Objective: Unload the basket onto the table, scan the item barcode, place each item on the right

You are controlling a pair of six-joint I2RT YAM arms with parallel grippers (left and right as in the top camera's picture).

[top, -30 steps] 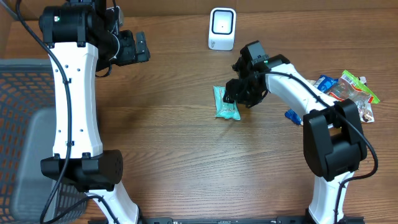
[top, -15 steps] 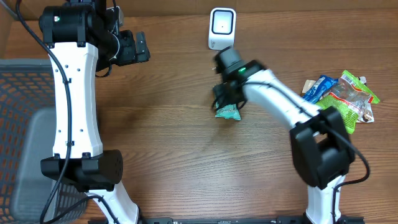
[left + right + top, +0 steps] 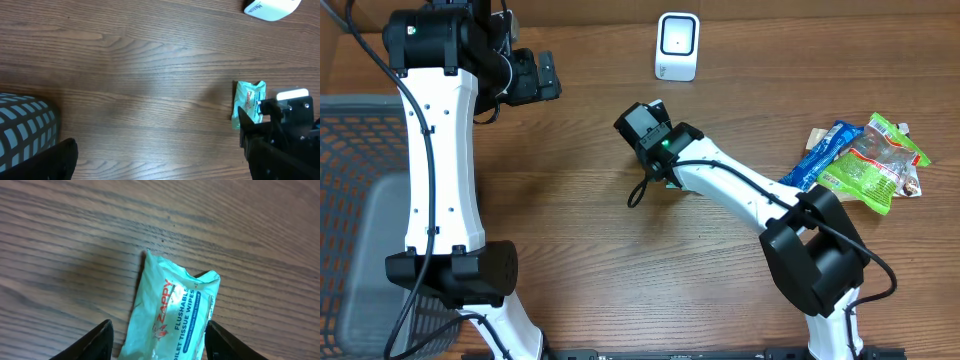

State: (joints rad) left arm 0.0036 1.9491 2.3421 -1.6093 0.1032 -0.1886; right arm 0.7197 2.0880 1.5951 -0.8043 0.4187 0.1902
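Overhead, wipes pack (image 3: pixel 172 315) apparently hidden beneath right claw (image 3: pixel 159 339)

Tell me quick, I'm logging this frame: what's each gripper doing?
Left gripper: open, empty.
Right gripper: open, straddling the wipes pack.

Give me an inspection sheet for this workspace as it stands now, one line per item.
Surface: wooden table, bare wood, no spills seen.
Job's things: teal wipes packet lying flat, printed label up, no barcode visible; white scanner standing at the far edge, apart from the packet.
Clutter: pile of snack packets on the right side.
Grippers: right gripper open, jaws straddling the packet; left gripper open, nothing in it, at the far left.
Cables: black cable loop hanging near the right gripper.
Surroundings: grey mesh basket at the left edge.
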